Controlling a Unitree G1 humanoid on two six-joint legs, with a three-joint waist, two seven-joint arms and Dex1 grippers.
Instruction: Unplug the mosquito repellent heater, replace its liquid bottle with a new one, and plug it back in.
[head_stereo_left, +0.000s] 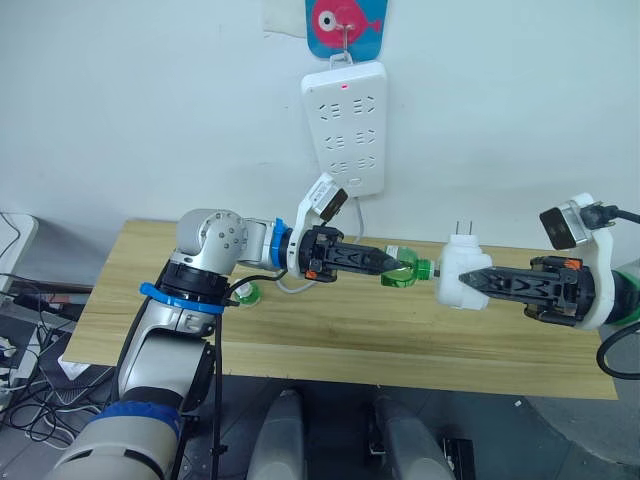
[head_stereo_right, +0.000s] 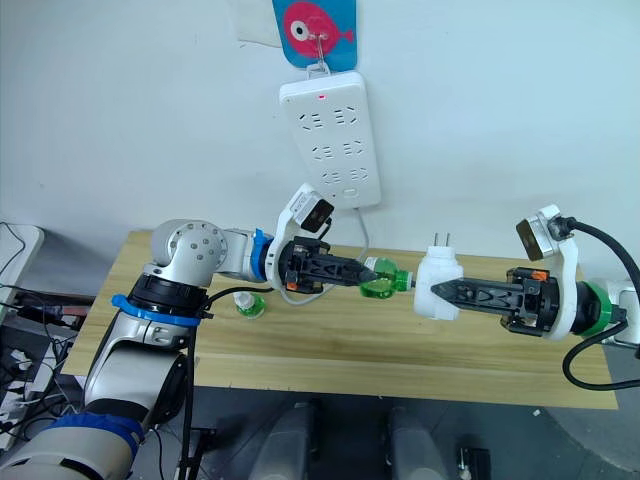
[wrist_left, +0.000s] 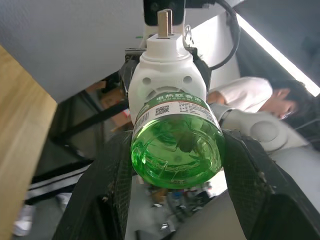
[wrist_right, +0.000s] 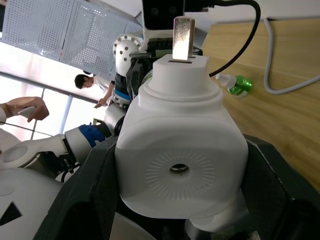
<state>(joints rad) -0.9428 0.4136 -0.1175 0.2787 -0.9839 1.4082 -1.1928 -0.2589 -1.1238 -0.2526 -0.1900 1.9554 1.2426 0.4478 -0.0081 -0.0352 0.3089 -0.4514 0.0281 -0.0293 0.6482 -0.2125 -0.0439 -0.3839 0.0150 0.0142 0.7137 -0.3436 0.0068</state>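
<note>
Right gripper (head_stereo_left: 478, 281) was clamped on mosquito repellent heater (head_stereo_left: 462, 272), held in air above wooden table (head_stereo_left: 330, 335), prongs pointing up. Left gripper (head_stereo_left: 398, 263) had fingers closed round green liquid bottle (head_stereo_left: 405, 270), its neck meeting heater's underside, so bottle sat between both grippers. Second green bottle (head_stereo_left: 247, 292) lay on table near left arm. Power strip (head_stereo_left: 345, 128) hung on wall, red light on.

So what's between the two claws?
In the left eye view, the small green plastic liquid bottle and the white rounded plastic heater, joined, span from left claw to right claw.
</note>
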